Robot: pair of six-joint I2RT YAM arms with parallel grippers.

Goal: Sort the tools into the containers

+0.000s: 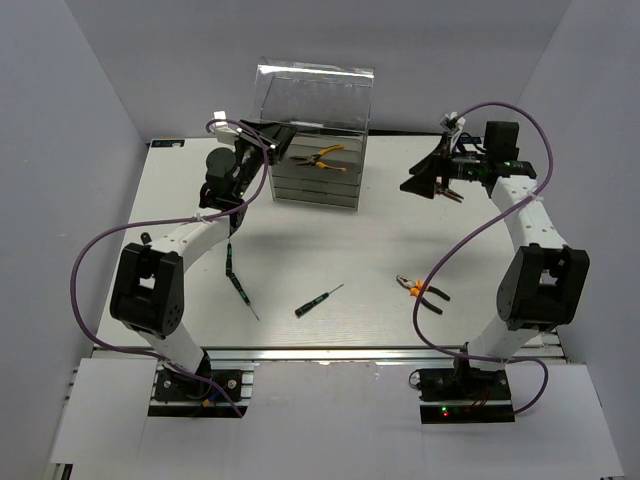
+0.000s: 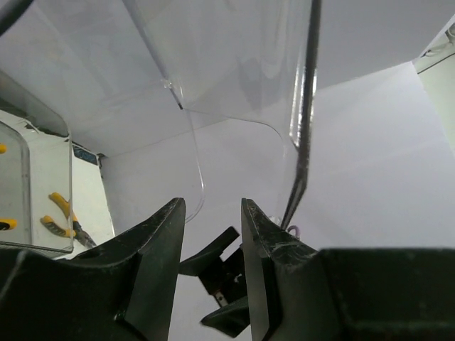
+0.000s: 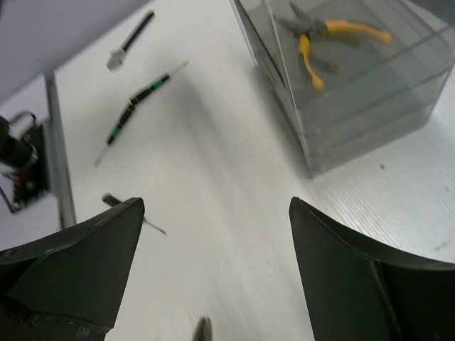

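Near edge: left screwdriver [image 1: 238, 288], middle screwdriver [image 1: 318, 300] and loose pliers [image 1: 422, 292] wait on the table. Right gripper [image 1: 440, 182] hovers wide open, empty. Left gripper [image 1: 272, 140], fingers narrowly parted, holds nothing beside the drawer box [image 1: 320, 190], with stored pliers [image 1: 322, 158] inside. Sorting looks part-done — next, probably a descent and pickup.

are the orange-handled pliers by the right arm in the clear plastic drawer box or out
Out. The orange-handled pliers lie on the white table, well apart from the clear plastic drawer box.
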